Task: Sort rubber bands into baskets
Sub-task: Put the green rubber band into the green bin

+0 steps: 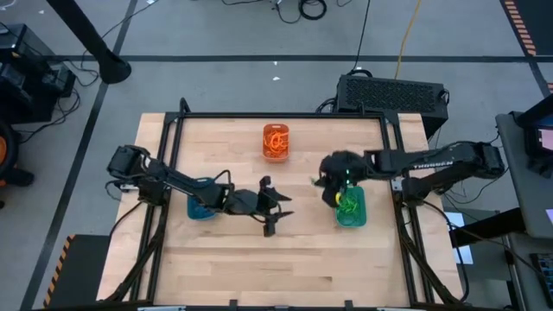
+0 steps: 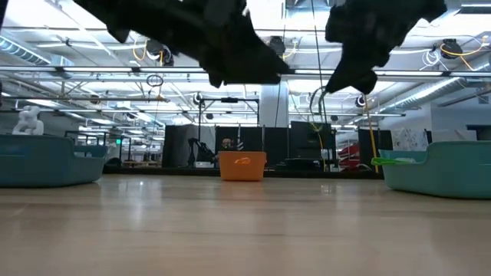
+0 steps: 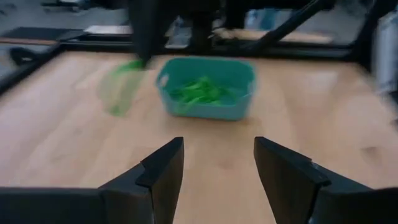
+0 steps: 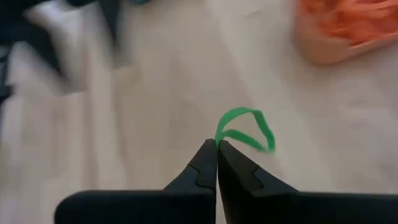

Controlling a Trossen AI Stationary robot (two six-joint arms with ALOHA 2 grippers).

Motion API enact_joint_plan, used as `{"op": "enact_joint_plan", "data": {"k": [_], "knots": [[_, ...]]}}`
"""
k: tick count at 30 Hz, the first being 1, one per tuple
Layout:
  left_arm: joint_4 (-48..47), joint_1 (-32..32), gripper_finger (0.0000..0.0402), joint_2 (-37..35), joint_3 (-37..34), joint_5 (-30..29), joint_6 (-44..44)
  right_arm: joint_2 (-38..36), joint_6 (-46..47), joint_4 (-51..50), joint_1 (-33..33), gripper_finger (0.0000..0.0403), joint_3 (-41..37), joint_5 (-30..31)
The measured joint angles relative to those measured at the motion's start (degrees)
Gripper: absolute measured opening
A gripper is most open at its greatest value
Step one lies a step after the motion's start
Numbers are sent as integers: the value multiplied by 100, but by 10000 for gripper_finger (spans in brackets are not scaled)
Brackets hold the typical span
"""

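My right gripper (image 4: 217, 145) is shut on a green rubber band (image 4: 245, 127) above the table, just to the far side of the teal basket (image 1: 351, 210). That basket holds several green bands (image 3: 202, 93). My left gripper (image 3: 217, 168) stands open with nothing between its fingers over the table's middle (image 1: 270, 207), facing the teal basket. The blue basket (image 1: 200, 208) sits under the left arm. At the far middle stands the orange basket (image 1: 276, 142) with orange bands in it. My right gripper pinches the green band between its two fingertips at one end of the loop (image 4: 219, 139). The fingers slant downward. The rest of the loop sticks out past the tips, slack and lifted clear of the table.
A green band (image 2: 381, 161) hangs over the teal basket's rim. Bare wooden tabletop (image 1: 285, 259) lies between the baskets and toward the near edge. A black frame (image 1: 276, 115) runs around the table. A black box (image 1: 393, 91) stands beyond the far right corner.
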Motion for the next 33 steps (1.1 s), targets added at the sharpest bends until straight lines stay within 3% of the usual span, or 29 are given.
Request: {"op": "enact_joint_plan", "data": {"k": [7,13,33], "knots": [[442,249,203,374,2,-183,639,2,469,118,976,0,0,23],[871,369,203,477,-2,645,881,69,547,522,1460,0,2,158],[1241,510,203,1215,799,1468,872,94,478,643,1642,0,4,304]]}}
